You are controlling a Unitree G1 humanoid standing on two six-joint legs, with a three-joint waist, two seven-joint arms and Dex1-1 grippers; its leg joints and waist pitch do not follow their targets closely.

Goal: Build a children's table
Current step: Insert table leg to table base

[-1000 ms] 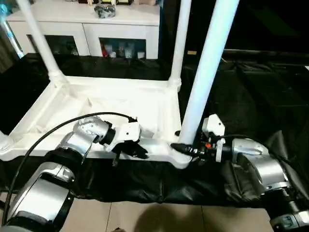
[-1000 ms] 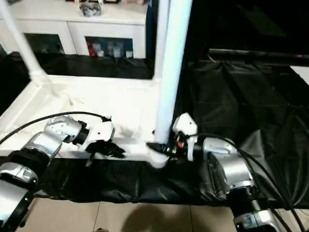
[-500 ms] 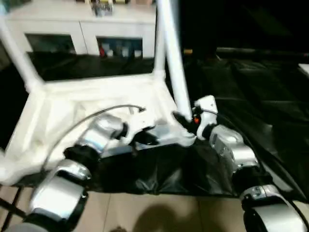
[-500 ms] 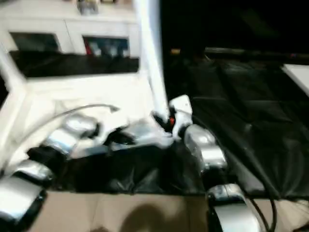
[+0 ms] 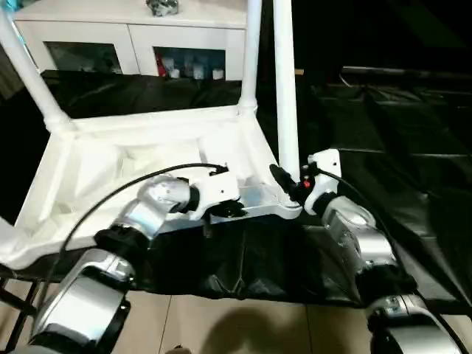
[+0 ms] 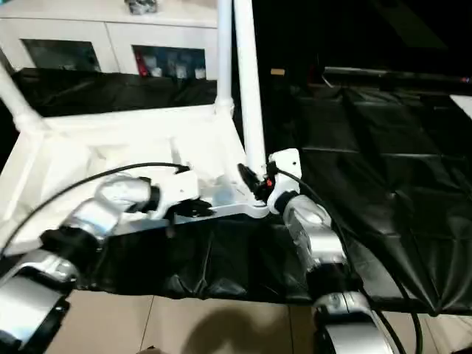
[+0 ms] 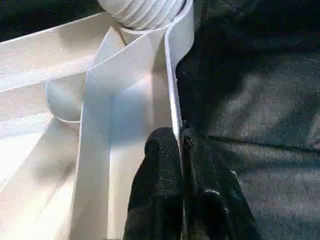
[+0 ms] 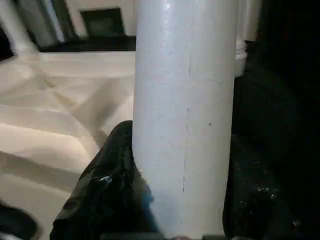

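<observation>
We judge that we are seating a leg [image 5: 285, 88] into the near right corner socket of the upturned top [image 5: 147, 158], which lies ribbed side up on the black-draped table [image 5: 383, 118], its long axis running left to right before us. Our right pincer [image 5: 286, 182] is clamped around the leg low down, just above the socket, and the leg stands nearly upright, its long axis vertical. Our left pincer [image 7: 179, 150] is pinched onto the thin near rim of the top, one finger on each side, bracing it. Two more legs already stand at the far corners, one on the left [image 5: 29, 70] and one on the right [image 5: 251, 55]. Next we would open the left pincer and move it away over the top while the right arm holds the leg. A white cabinet [image 5: 133, 37] stands behind.
</observation>
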